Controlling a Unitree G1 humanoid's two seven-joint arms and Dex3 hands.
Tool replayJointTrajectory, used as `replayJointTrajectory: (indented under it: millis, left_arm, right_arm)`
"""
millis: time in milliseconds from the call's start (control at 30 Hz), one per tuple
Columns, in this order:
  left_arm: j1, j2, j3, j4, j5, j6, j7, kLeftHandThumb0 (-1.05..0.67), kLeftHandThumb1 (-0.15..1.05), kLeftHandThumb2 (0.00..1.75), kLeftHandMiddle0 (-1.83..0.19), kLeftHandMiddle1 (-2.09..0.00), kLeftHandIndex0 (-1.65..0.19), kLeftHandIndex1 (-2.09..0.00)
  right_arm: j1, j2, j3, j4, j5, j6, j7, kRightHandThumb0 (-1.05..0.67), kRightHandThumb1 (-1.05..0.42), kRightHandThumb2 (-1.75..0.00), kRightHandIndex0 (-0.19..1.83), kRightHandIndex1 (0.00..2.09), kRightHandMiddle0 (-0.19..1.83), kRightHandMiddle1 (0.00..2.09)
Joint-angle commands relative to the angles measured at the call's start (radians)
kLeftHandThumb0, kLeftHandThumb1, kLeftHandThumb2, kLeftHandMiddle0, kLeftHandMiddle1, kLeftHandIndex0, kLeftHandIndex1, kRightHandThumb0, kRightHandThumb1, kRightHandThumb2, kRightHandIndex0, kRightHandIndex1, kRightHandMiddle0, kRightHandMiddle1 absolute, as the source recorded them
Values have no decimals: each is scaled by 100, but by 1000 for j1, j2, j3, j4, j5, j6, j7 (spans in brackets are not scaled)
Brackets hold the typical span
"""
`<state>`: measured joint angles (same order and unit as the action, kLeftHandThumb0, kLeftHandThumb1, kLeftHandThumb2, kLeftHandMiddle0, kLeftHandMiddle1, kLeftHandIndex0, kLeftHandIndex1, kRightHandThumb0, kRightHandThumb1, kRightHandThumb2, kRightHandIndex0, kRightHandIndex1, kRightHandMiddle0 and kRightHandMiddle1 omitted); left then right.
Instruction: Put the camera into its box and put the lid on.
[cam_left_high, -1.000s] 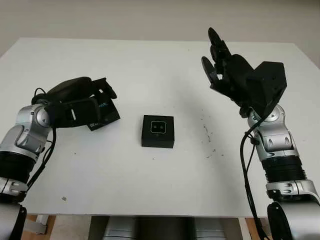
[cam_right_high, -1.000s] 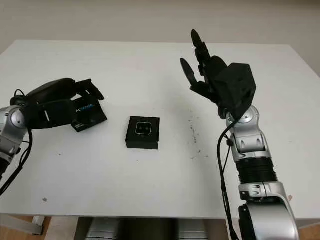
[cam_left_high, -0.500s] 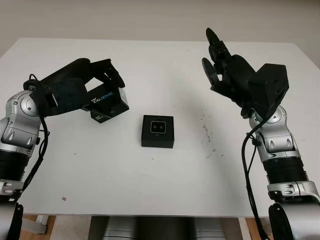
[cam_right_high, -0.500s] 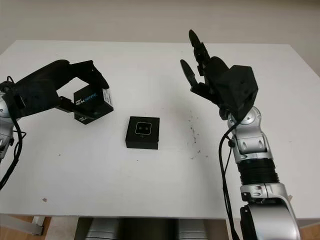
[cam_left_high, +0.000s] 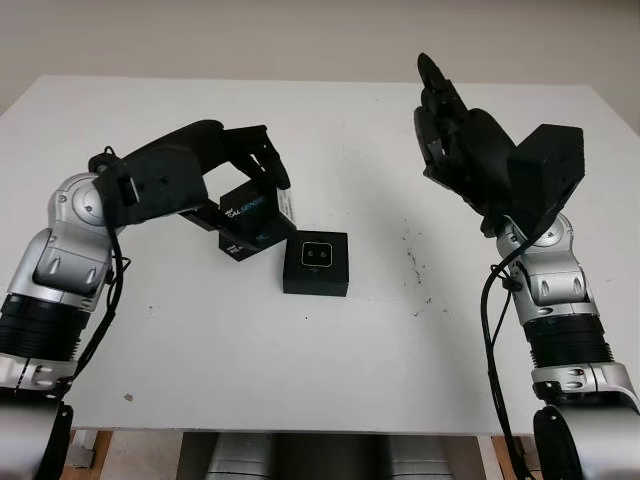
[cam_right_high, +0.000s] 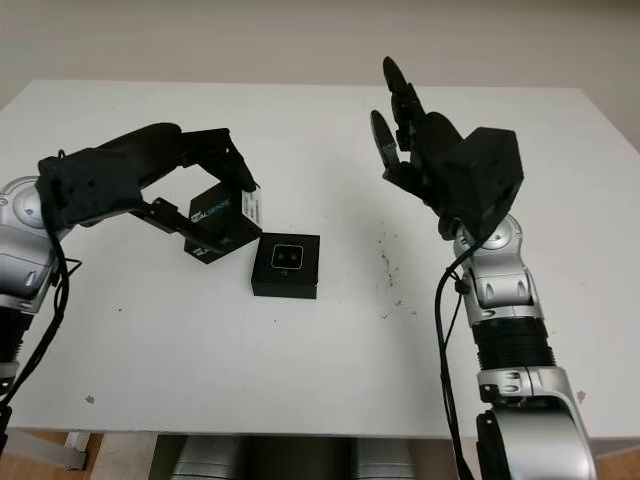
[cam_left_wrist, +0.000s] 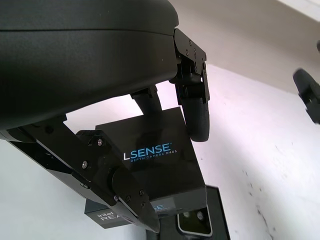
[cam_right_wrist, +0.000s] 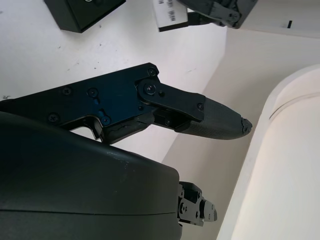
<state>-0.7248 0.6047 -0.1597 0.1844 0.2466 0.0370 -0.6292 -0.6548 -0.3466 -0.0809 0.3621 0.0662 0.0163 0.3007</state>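
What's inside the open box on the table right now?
The camera sits inside the box, lens side up. The lid is off, held in the left hand. Under the camera is hidden.

Left hand (cam_left_high: 232, 180) clamped, right hand (cam_left_high: 452, 130) open

- A white table (cam_left_high: 330, 370) carries the scene, its top marked by a few small dark specks (cam_left_high: 412, 262) right of centre.
- An open black box (cam_left_high: 315, 263) sits on it near the middle, with the camera (cam_left_high: 317, 254) lying inside, face up.
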Motion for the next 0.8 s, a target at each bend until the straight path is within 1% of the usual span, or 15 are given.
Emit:
replayJointTrajectory:
  millis: [0,200,400,500,633,767]
  left_arm:
    - [-38,-13,-20,-1,9,1,-7,-16,94,5,-42,-145,-32,-155]
    - [-58,-57,-57,32,37,-21,8,-13,92,5,-45,-146,-34,-154]
    - [-70,-102,-90,68,51,-26,-4,-9,92,5,-45,-137,-34,-151]
    - [-65,-107,-102,80,49,-34,-23,-10,93,6,-43,-140,-32,-151]
    - [-51,-111,-114,82,57,-42,-26,-11,91,5,-47,-139,-36,-151]
    - [-40,-113,-114,79,49,-37,-45,-10,91,5,-45,-145,-37,-153]
  right_arm:
    - [-5,8,-11,4,8,5,-8,-76,-105,-74,-19,0,-19,3]
    - [-5,13,-10,6,9,2,-15,-77,-105,-74,-19,0,-19,4]
    - [4,17,-12,-4,15,9,-21,-77,-105,-73,-19,0,-18,4]
    - [7,17,-11,-6,14,5,-22,-77,-105,-73,-19,0,-18,5]
    - [7,14,-10,5,16,-7,-11,-77,-105,-73,-19,0,-19,3]
    - [9,3,-1,-4,6,7,4,-75,-105,-75,-19,0,-19,2]
